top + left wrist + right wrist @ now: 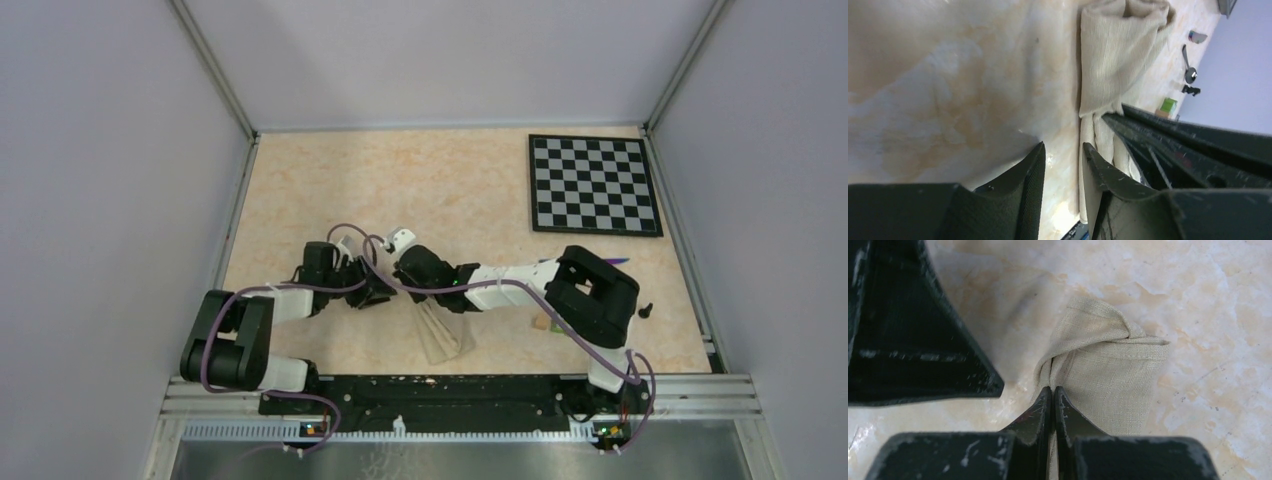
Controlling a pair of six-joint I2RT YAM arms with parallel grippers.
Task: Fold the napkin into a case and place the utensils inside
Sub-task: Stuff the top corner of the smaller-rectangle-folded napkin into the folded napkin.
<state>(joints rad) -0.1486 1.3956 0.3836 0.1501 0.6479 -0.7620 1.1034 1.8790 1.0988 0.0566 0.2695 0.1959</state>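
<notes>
The napkin (1103, 365) lies as a narrow, layered beige bundle (443, 335) near the table's front edge. My right gripper (1053, 390) is shut on the napkin, and the cloth bunches into a fold at its tips. My left gripper (1063, 152) stands partly open just to the left, with only bare tabletop between its fingers. Its right fingertip (1093, 157) sits at the napkin's edge (1118, 60). In the top view both grippers meet above the bundle, the left (380, 292) and the right (418, 285). A thin dark spoon (1189, 70) and a purple-blue utensil (1198, 36) lie far to the right.
A black-and-white chessboard (593, 184) lies at the back right. A small black knob (645, 310) and a green block (1168, 105) sit on the right, near the right arm's base. Grey walls enclose the table on three sides.
</notes>
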